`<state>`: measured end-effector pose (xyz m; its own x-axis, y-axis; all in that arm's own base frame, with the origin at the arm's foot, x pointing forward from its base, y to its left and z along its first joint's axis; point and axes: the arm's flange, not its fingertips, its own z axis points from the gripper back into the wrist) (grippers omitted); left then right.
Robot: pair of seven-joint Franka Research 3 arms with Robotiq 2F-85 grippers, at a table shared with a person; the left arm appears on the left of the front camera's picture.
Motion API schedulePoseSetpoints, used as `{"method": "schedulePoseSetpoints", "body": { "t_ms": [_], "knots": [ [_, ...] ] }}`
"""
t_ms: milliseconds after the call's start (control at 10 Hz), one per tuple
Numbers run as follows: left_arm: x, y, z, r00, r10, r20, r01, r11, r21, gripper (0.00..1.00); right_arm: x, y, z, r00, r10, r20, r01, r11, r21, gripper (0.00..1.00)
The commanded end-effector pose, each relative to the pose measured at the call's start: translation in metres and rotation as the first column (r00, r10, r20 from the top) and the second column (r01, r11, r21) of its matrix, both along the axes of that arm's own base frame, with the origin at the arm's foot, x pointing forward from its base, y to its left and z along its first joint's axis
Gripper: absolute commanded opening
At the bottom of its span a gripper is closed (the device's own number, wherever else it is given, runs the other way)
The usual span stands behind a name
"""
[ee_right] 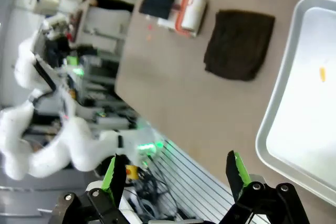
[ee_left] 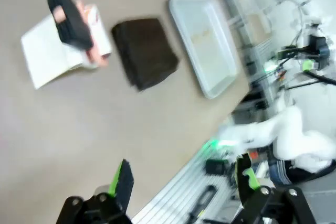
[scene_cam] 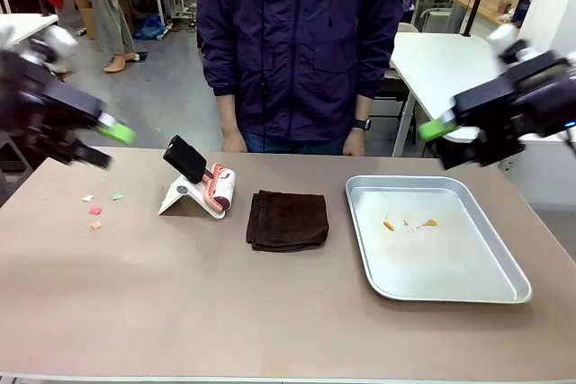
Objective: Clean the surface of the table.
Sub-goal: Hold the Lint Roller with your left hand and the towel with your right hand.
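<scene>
From the front, the brown table [scene_cam: 180, 294] lies wide under both arms. The left gripper [scene_cam: 108, 146] and right gripper [scene_cam: 441, 144] hover over its ends, fingers spread, holding nothing. Paper scraps [scene_cam: 94, 210] lie near the left edge; a dark cloth [scene_cam: 288, 220] sits between a lint roller [scene_cam: 219, 188] and a tray [scene_cam: 450, 263]. The left wrist view, blurred, shows jaws wide above tabletop. The right wrist view shows the same wide gap beside the tray. A careless wipe could flick those light scraps onto the floor.

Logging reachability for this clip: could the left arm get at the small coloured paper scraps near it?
Probably yes: the open left end effector hangs high above the small coloured paper scraps, with nothing between them.
</scene>
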<state>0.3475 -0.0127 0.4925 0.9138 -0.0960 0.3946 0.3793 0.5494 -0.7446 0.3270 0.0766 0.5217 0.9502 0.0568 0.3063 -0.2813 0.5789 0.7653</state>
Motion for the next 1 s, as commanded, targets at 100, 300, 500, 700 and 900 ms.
{"method": "schedulePoseSetpoints", "body": {
  "t_ms": [100, 300, 500, 700, 900],
  "knots": [
    [-0.032, 0.100, -0.026, 0.984, 0.178, 0.030, -0.163, 0.948, -0.274, 1.00, -0.025, -0.078, -0.030, 0.986, -0.165, -0.001, 0.163, 0.973, 0.163, 1.00],
    [-0.058, 0.157, -0.055, 0.959, 0.284, 0.025, -0.251, 0.883, -0.397, 1.00, -0.042, -0.125, -0.039, 0.961, -0.276, 0.003, 0.268, 0.937, 0.225, 1.00],
    [-0.071, 0.179, -0.082, 0.928, 0.372, -0.020, -0.337, 0.816, -0.470, 1.00, -0.048, -0.166, -0.059, 0.928, -0.367, -0.058, 0.368, 0.888, 0.276, 1.00],
    [-0.072, 0.178, -0.095, 0.917, 0.397, -0.036, -0.362, 0.792, -0.492, 1.00, -0.052, -0.196, -0.080, 0.896, -0.429, -0.118, 0.443, 0.841, 0.309, 1.00],
    [-0.068, 0.174, -0.098, 0.914, 0.403, -0.041, -0.369, 0.786, -0.496, 1.00, -0.047, -0.204, -0.097, 0.890, -0.433, -0.145, 0.456, 0.829, 0.323, 1.00]
  ]
}}
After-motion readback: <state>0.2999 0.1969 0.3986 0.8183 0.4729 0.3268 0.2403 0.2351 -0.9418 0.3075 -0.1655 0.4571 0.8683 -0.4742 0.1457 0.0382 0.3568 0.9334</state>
